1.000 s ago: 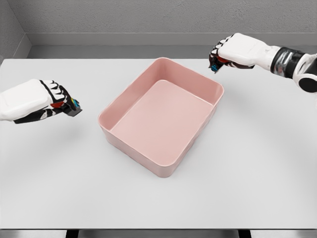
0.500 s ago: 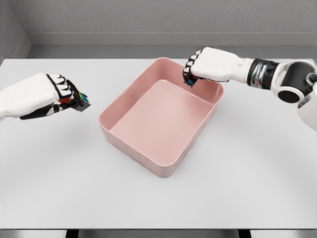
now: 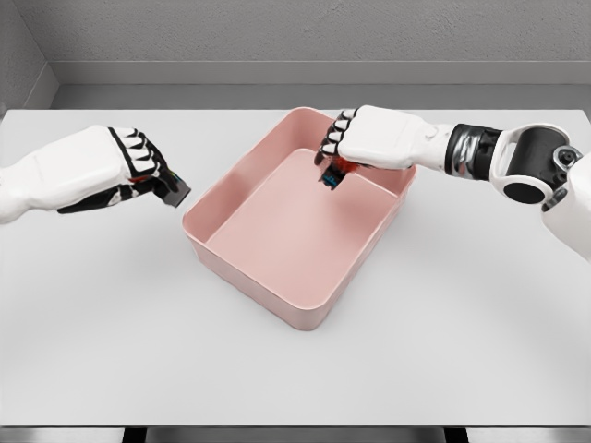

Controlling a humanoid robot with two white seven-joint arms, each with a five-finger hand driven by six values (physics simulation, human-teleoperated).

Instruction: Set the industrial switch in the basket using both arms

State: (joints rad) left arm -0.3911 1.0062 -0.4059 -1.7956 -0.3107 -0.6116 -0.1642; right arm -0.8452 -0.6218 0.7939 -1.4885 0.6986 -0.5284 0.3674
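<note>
Neither switch is in the pink basket (image 3: 242,273) yet. The right hand (image 3: 369,138), clamped on a small switch (image 3: 331,175), hangs over the basket's far end. The left hand (image 3: 115,166), clamped on a dark switch (image 3: 174,190), is just beside its left rim.

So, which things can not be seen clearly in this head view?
- Switch in the right hand: mostly hidden by the fingers; only a small dark tip shows.
- Switch in the left hand: mostly covered by the hand.
- Basket near inner wall: hidden by its rim.
</note>
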